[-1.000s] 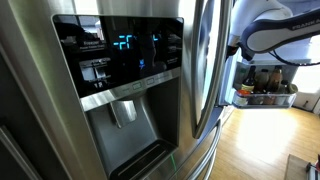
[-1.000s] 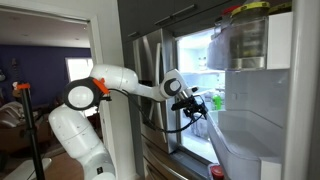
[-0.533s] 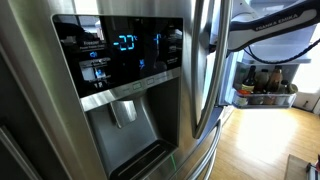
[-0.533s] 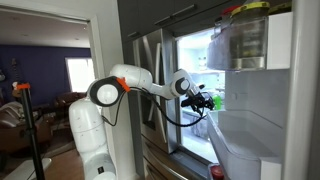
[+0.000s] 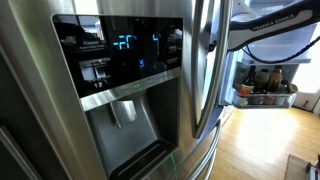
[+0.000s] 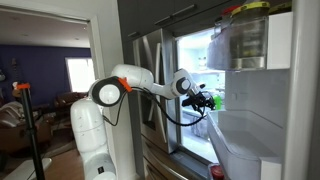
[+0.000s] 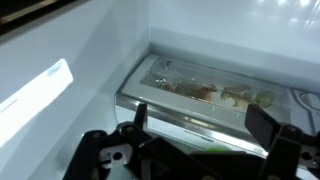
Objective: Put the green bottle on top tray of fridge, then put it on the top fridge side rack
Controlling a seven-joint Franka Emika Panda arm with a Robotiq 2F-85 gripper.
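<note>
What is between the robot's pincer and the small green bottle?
Nothing visible. In an exterior view the green bottle sits right against the pincer, no gap showing; whether it is gripped is too small to tell.

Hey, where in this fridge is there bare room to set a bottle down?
The door bin below the jar looks bare. In the wrist view, the space above the drawer, beside the white side wall, is open to pass through. The drawer itself is packed with food. Near the green bottle, too small to tell.
</note>
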